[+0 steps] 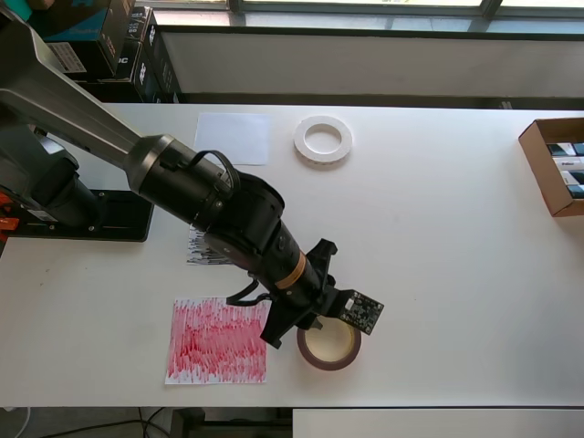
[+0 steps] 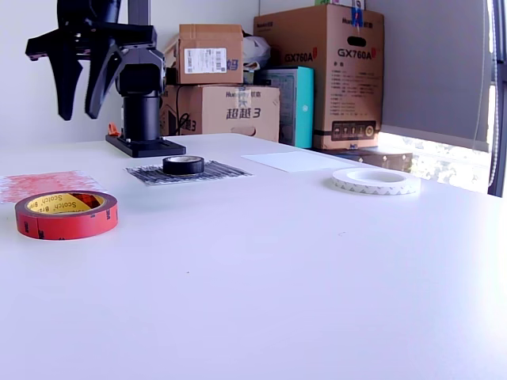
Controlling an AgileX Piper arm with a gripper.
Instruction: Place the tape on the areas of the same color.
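The tool (image 2: pixel 76 75) is seen partly open, empty, above the red tape roll (image 1: pixel 328 346) near the tabletop's (image 1: pixel 438 255) front edge, just beside the red-scribbled sheet (image 1: pixel 217 340). Descent and gripping are called for next.

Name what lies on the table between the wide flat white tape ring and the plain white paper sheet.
Nothing: in the overhead view, only bare tabletop separates the white tape ring from the plain white paper sheet; they lie apart.

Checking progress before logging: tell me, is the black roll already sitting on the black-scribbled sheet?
Yes, in the exterior view the black roll rests on the black-scribbled sheet.
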